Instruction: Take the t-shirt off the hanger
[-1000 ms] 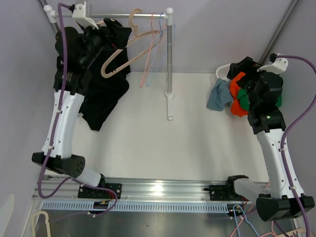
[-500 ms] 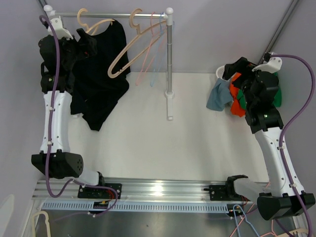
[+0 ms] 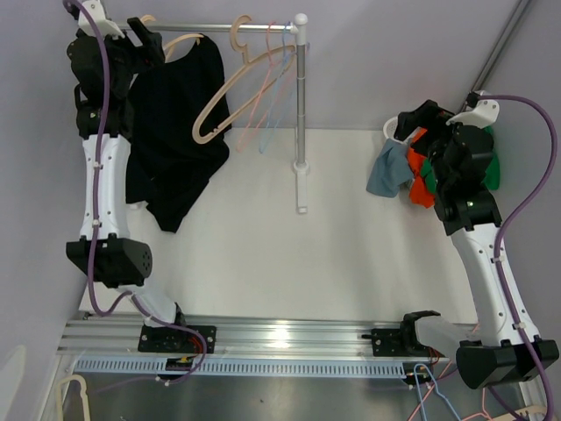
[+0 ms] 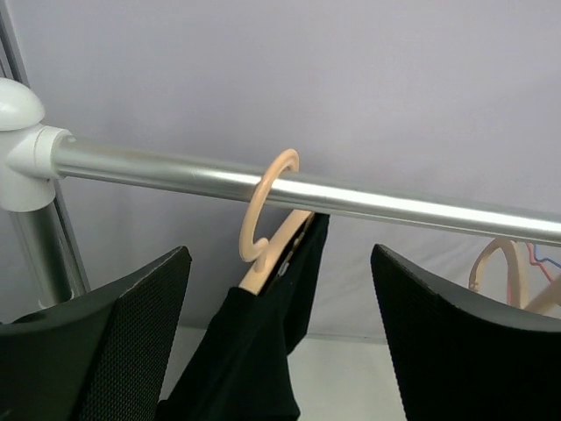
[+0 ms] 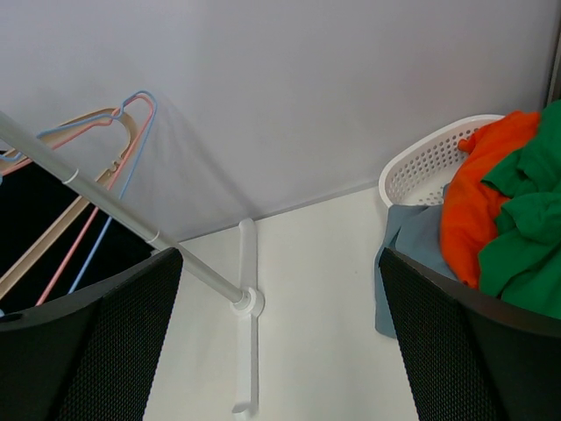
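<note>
The left gripper is raised close to the silver metal clothes rail, its dark jaws spread wide and holding nothing. In the wrist view they stand either side of the collar of the black t-shirt without touching it. The t-shirt hangs just below the rail on a beige plastic hanger, whose hook loops over the rail straight ahead of the gripper and slightly above it. The hanger looks turned askew, its long axis slanting to the rail rather than square across it. An empty beige hanger hangs further along the rail. The right gripper, also wide open and empty, sits well apart from the rail beside a white plastic basket of clothes. The left arm is therefore far better placed to take the hook or the shirt's shoulder.
</note>
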Controlling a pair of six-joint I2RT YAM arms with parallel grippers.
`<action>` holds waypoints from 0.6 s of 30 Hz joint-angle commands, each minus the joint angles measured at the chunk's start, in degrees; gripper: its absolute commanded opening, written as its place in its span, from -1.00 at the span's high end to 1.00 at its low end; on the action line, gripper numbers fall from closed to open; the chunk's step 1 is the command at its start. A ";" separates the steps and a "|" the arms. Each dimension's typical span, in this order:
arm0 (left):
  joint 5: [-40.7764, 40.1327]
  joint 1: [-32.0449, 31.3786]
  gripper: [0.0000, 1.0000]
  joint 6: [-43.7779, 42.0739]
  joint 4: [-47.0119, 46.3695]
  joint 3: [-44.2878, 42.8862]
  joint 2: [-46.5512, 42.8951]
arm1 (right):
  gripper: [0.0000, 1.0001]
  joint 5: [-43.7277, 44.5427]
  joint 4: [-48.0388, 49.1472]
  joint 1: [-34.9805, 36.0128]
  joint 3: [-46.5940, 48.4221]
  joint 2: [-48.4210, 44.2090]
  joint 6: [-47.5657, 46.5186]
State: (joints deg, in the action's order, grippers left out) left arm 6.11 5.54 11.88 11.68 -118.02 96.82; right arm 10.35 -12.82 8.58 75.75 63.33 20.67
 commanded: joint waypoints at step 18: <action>6.54 1.49 0.79 0.07 1.51 -17.95 17.00 | -0.99 -2.79 11.32 0.30 -2.09 3.02 -1.15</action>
State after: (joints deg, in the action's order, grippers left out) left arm 9.93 6.37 11.51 13.34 -133.12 113.51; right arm 8.34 -5.56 8.58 73.84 65.82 19.51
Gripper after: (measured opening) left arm 0.132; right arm 0.993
